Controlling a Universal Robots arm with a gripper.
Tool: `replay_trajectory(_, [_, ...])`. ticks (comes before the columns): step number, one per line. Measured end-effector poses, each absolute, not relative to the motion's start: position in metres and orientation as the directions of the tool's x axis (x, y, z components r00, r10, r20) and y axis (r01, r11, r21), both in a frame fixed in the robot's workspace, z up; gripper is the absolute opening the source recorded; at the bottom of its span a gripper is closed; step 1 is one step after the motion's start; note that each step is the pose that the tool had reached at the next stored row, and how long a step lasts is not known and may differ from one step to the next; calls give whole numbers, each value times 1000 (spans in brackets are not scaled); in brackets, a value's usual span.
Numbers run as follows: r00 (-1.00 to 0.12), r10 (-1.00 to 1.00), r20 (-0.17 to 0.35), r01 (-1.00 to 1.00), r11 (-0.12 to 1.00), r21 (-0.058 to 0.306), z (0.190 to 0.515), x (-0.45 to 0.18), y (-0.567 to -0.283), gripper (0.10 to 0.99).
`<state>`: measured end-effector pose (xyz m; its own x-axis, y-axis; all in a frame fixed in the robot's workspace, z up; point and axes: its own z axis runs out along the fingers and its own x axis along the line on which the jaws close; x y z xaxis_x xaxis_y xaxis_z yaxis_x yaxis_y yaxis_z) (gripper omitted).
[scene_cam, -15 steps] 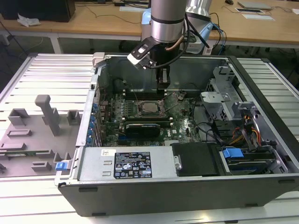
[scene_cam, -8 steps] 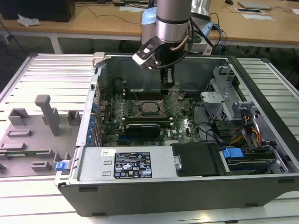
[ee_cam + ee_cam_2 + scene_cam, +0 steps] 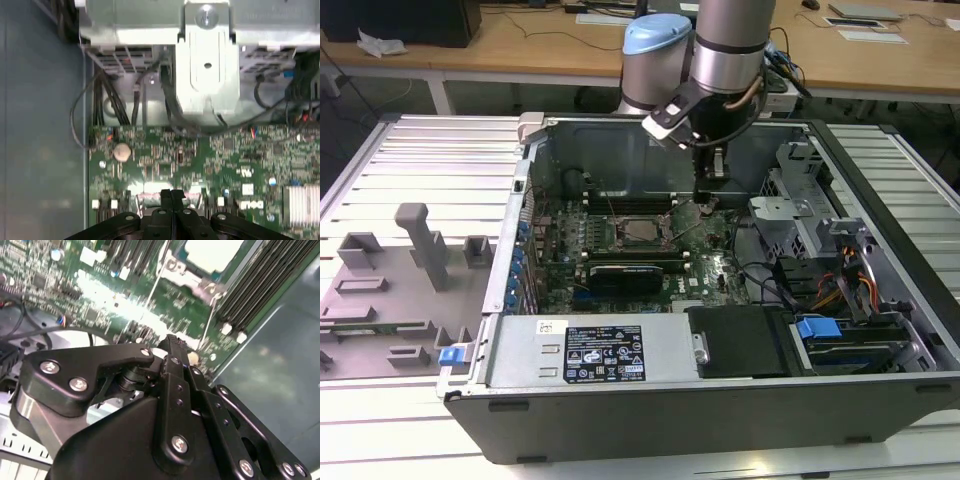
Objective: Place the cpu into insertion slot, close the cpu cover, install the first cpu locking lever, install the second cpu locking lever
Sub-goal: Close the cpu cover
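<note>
While the cpu (image 3: 641,229) lies on the green motherboard (image 3: 716,266), the claw (image 3: 705,200), fingers pinched together, hangs just beside it, on the exterior view's right.

The cpu (image 3: 212,252) in the second wrist view is cut off by the picture's edge and washed white by glare. The gripper (image 3: 172,344) hides part of the motherboard (image 3: 150,305). In the exterior view the cpu cover (image 3: 641,229) is clearly visible.

motherboard (image 3: 710,272): laid in the computer case (image 3: 720,425).
cpu (image 3: 642,231): seated mid-motherboard.
gripper (image 3: 705,198): held just to the exterior view's right of the cpu.
</note>
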<state>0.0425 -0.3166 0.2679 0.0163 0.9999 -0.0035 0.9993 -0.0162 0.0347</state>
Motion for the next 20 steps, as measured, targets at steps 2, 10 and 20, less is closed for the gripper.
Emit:
replay_trajectory(2, [16, 1000, -3, 999, -16, 35, 268, 48, -317, 106])
replay_trajectory(10, [16, 1000, -4, 999, -16, 30, 256, 59, -317, 106])
replay_trajectory(20, [16, 1000, -4, 1000, -16, 10, 245, 61, -317, 106])
